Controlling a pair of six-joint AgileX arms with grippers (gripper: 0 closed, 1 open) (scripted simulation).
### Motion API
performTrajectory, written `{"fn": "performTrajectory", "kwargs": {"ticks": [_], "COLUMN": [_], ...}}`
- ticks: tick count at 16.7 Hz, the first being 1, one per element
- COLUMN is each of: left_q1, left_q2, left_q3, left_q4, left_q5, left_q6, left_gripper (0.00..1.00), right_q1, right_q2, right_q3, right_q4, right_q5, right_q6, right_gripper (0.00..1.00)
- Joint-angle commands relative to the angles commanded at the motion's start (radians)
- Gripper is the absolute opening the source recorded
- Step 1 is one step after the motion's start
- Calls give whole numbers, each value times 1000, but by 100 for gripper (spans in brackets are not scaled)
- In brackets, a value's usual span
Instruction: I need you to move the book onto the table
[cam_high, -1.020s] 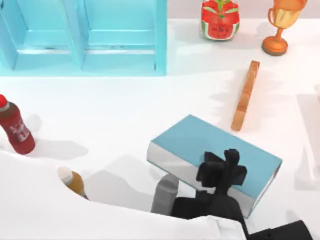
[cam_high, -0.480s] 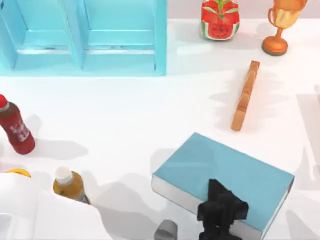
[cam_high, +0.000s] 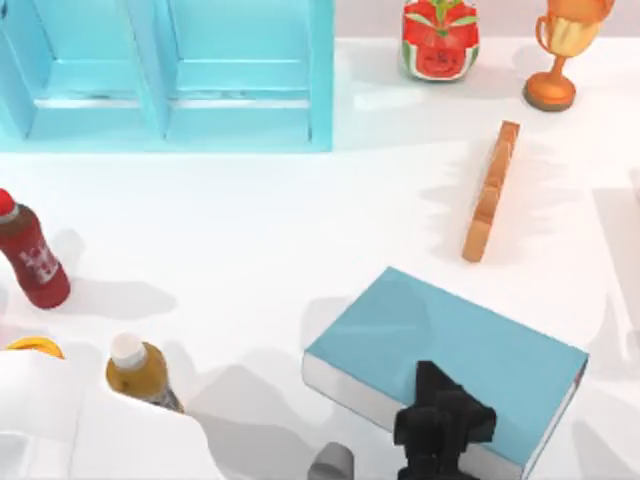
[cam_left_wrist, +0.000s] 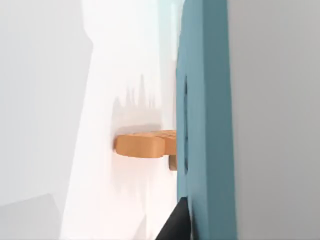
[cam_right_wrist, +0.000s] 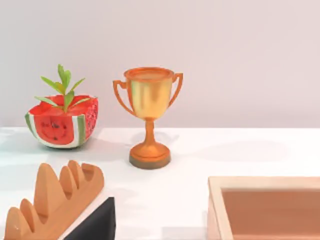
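Observation:
The book (cam_high: 450, 360), teal-blue cover up with white-grey page edges, is held level just above the front right of the white table (cam_high: 270, 230). My left gripper (cam_high: 440, 428) is shut on the book's near long edge, its black body reaching over the cover from the front. In the left wrist view the book (cam_left_wrist: 205, 115) runs edge-on close to the camera, with a dark finger (cam_left_wrist: 175, 225) beside it. My right arm is parked; a dark part of my right gripper (cam_right_wrist: 95, 222) sits low in the right wrist view.
A thin orange-brown slab (cam_high: 490, 190) stands just behind the book. The light blue shelf (cam_high: 170, 70) fills the back left. A watermelon planter (cam_high: 440, 40) and gold trophy (cam_high: 560, 50) sit at the back right. A red bottle (cam_high: 30, 255) and amber bottle (cam_high: 140, 370) stand left. A wooden box (cam_right_wrist: 265, 205) lies near the right wrist.
Over the last second the book and my left gripper moved toward the front right and the white arm drew back to the front left. In the last half second almost nothing moved.

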Motion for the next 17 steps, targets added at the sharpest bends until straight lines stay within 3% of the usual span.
{"fn": "performTrajectory", "kwargs": {"ticks": [8, 17], "left_q1": [-4, -4], "left_q2": [5, 66], "left_q3": [4, -38], "left_q4": [-28, 80], "left_q5": [1, 1], "left_q6": [-27, -22], "left_gripper": [0, 0], "right_q1": [0, 0], "right_q2": [0, 0], "right_q3": [0, 0], "right_q4": [0, 0], "right_q5": [0, 0], "right_q6": [0, 0], "right_gripper": [100, 100]}}
